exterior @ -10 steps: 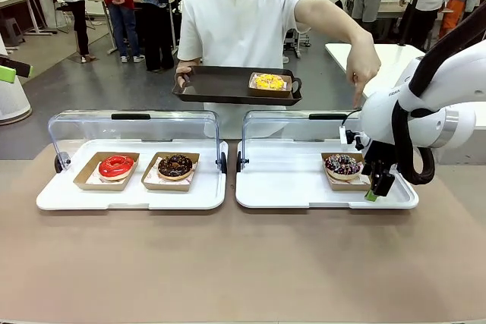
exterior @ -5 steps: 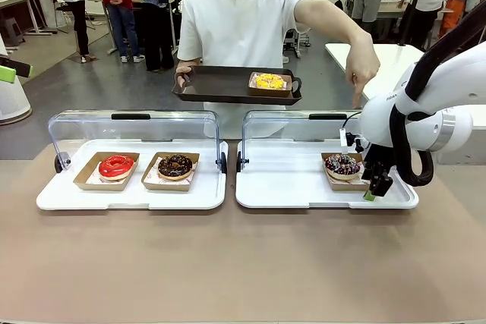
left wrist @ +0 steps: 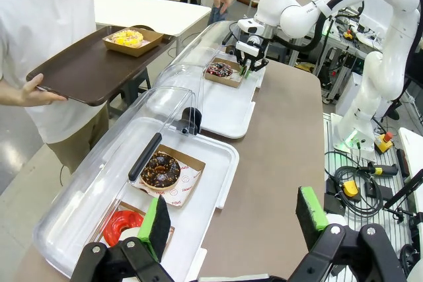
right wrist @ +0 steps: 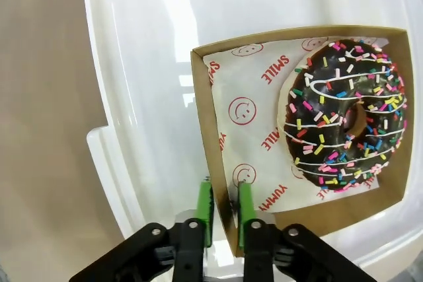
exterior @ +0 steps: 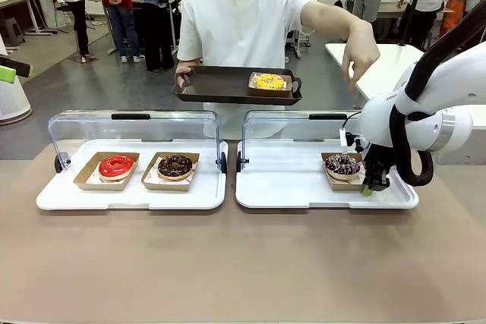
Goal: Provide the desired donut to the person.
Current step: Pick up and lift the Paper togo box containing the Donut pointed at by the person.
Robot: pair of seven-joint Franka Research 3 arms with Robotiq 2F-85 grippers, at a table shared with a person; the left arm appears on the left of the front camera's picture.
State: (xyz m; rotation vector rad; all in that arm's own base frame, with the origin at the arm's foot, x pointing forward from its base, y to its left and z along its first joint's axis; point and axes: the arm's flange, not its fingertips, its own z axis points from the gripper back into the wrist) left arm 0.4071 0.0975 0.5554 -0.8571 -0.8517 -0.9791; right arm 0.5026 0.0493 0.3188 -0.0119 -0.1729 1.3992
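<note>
right gripper (right wrist: 225,204) | closing on the side wall of the cardboard box (right wrist: 357,208) | sprinkle donut (right wrist: 344,117) | sat in that box on the right-hand white tray (exterior: 288,187) (lid (exterior: 292,123) flipped up) | left gripper (left wrist: 234,219) | spread wide

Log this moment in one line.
left tool: open, empty | right tool: pads astride box wall, grip unclear | box: sprinkled donut, right case | person: holds tray, other hand raised

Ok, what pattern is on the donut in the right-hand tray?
Donut: dark chocolate icing, thin white drizzle, multicoloured sprinkles; clearest in the right wrist view.
</note>
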